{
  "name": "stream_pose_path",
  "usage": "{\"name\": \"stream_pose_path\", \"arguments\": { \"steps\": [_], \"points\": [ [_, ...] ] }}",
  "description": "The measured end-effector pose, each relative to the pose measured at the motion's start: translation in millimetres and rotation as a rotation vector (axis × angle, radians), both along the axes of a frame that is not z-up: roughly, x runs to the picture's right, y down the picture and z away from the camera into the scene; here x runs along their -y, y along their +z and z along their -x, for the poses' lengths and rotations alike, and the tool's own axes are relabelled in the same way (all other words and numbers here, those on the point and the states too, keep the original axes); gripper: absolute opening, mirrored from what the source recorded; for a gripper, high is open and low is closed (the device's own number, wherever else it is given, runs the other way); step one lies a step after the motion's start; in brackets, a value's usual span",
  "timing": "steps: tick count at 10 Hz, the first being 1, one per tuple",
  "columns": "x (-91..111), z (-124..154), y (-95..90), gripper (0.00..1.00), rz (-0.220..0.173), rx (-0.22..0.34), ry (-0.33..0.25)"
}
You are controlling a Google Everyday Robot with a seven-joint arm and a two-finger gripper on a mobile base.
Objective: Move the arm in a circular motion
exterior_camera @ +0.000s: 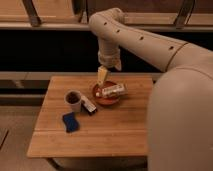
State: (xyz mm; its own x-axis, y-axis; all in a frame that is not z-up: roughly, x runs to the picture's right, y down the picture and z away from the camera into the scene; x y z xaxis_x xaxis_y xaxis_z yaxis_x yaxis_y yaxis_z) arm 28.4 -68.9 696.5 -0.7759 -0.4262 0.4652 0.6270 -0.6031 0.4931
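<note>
Arm (150, 47): cream-beige, v. thick rounded segments w/ smooth matte shell, bulkiest far from the gripper, slimmer toward it. Row of small dark round holes along the long segment, a few more on the curved elbow just above the gripper. Gripper (102, 76): yellowish, narrow, tapered, at the arm's tip below a short pale wrist collar.

It looked like a lab mock-up of a break room; a wooden table (125, 125) stood under dark windows (50, 50); the arm (150, 50) held its gripper (102, 75) above a bowl (106, 95).
</note>
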Motion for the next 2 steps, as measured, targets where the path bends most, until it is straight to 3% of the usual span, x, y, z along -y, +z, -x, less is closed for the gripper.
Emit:
{"name": "stream_pose_path", "arguments": {
  "steps": [2],
  "points": [
    [31.0, 23.5, 17.6, 0.8, -0.014, 0.016, -0.022]
  ]
}}
